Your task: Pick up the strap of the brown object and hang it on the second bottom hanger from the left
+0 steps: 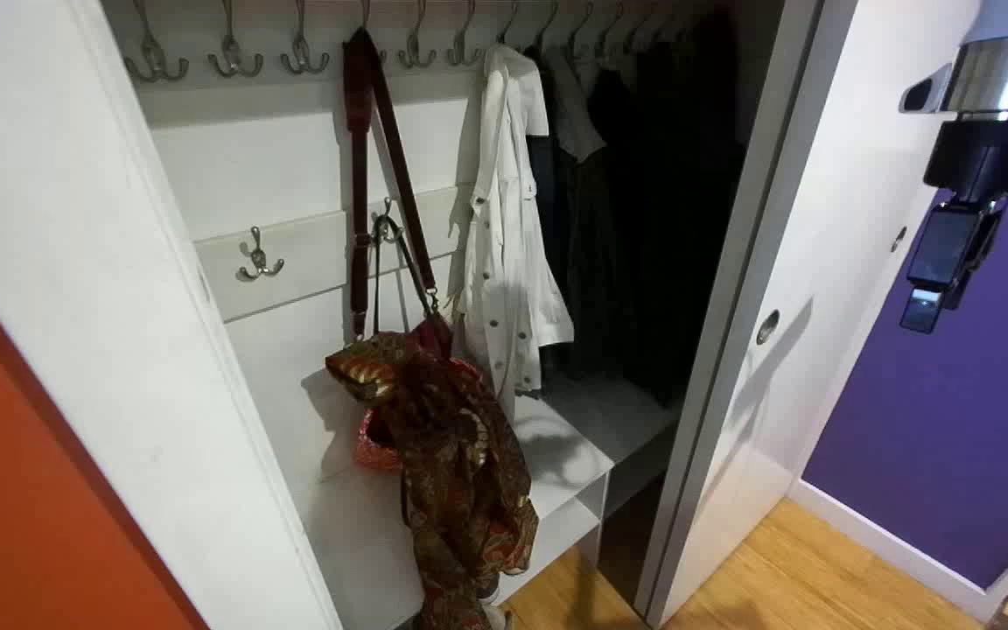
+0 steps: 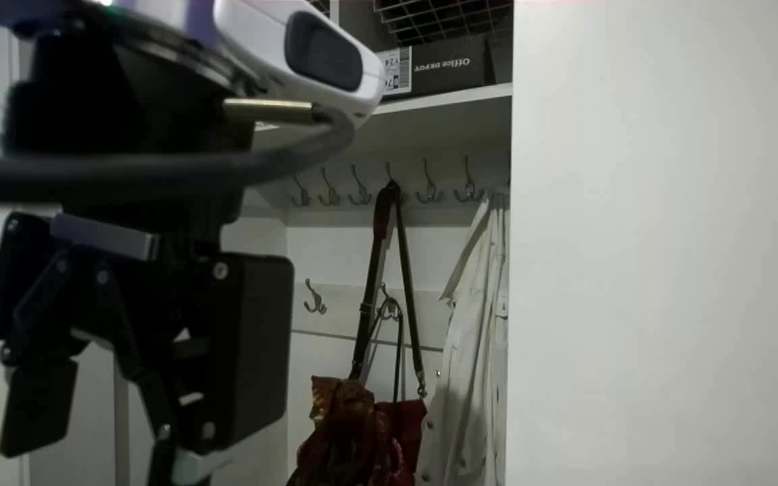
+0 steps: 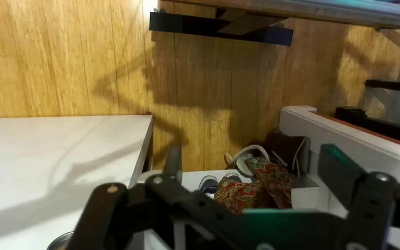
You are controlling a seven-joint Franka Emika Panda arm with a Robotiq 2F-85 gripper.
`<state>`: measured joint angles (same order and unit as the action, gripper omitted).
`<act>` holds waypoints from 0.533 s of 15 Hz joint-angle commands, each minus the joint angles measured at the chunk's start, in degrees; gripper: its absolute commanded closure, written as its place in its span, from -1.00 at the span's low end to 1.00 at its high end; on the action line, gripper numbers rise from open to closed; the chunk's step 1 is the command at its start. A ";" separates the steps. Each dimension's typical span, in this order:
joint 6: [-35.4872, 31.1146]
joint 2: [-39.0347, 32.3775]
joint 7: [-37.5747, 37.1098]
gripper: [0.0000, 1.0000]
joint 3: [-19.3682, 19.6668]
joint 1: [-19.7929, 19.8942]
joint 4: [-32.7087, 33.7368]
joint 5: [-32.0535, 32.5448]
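Note:
The brown object is a slouchy mottled bag hanging in the closet; it also shows in an exterior view. Its lower end shows in the wrist view. The thin dark strap runs up to the second lower hanger from the left and loops over it, as an exterior view also shows. The long reddish-brown strap hangs from an upper hook. My gripper is open with fingers wide apart and nothing between them. It is outside the closet, well apart from the bag.
A white garment hangs right of the bag, with dark clothes beyond. The leftmost lower hanger is beside the strap's hanger. A white sliding door and the closet frame bound the opening. Shoes sit on the low shelf.

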<state>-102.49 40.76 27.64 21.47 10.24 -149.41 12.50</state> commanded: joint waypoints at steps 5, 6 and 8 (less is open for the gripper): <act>0.04 -0.07 0.12 -1.00 -0.22 0.22 0.05 -0.16; 0.60 0.88 1.15 -1.00 -0.25 -0.16 -0.02 -0.34; 2.73 3.87 2.15 -1.00 -1.30 -0.77 -0.37 -0.95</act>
<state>-102.46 40.93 28.13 21.29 10.12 -149.41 12.42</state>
